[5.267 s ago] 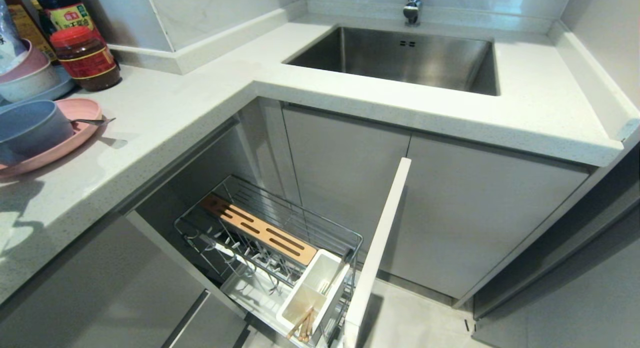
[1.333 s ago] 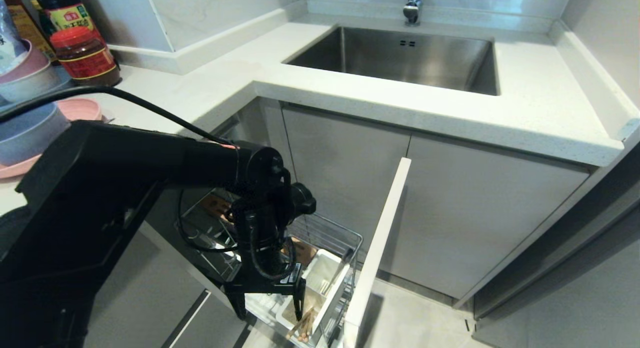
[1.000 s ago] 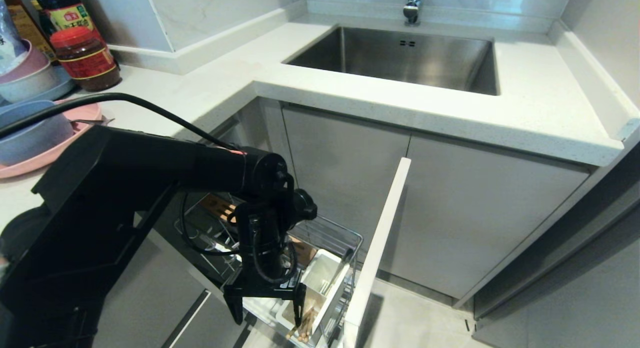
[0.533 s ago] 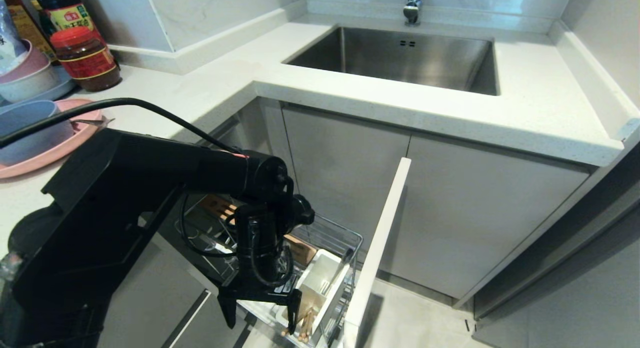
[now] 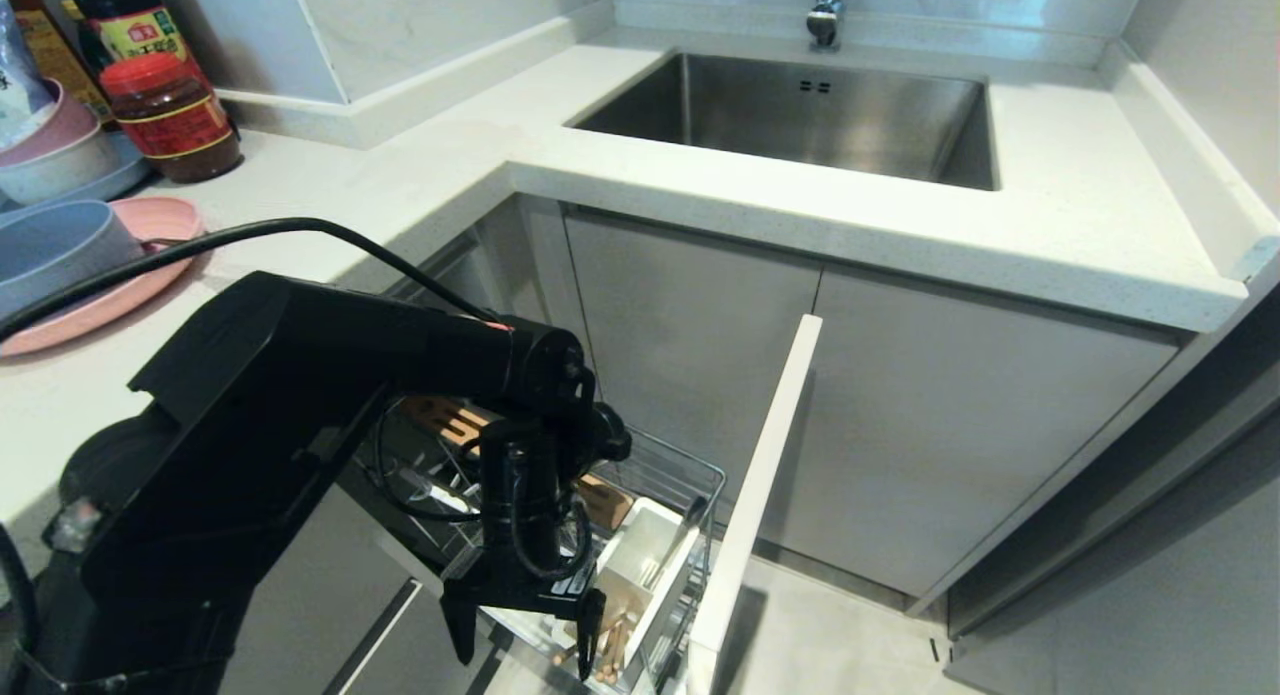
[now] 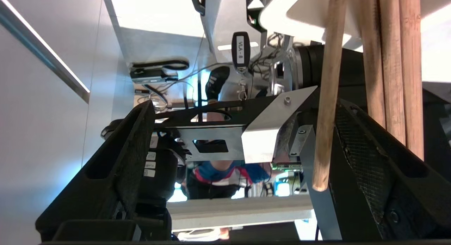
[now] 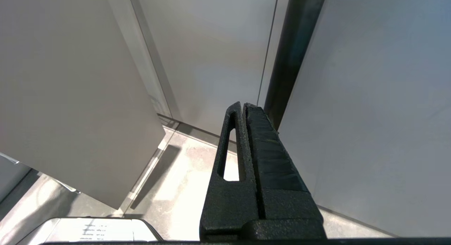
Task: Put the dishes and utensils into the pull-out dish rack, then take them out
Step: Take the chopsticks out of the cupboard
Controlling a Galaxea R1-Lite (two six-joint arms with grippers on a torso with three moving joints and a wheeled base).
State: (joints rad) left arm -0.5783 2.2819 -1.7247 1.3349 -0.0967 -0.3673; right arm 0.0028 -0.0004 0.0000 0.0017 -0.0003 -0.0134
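The left gripper [image 5: 525, 640] is being held fingers-down over the front end of the pull-out dish rack [image 5: 655, 455], w/ its fingers wide apart and nothing clamped; the chopsticks [image 5: 610, 647] are being kept in the white utensil box [image 5: 640, 560], just beside one fingertip. The pink plate [image 5: 150, 260] w/ the blue-grey bowl [image 5: 55, 250] is being left on the counter [image 5: 400, 190], well apart from the rack. The right gripper [image 7: 243, 112] is being kept parked near the floor, fingers pressed together.

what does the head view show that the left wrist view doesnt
Only the head view shows the sink, the pink plate with the bowl on the counter, and the wire rack. Only the left wrist view shows one chopstick end between the open fingers. Both show the left gripper open at the chopsticks.
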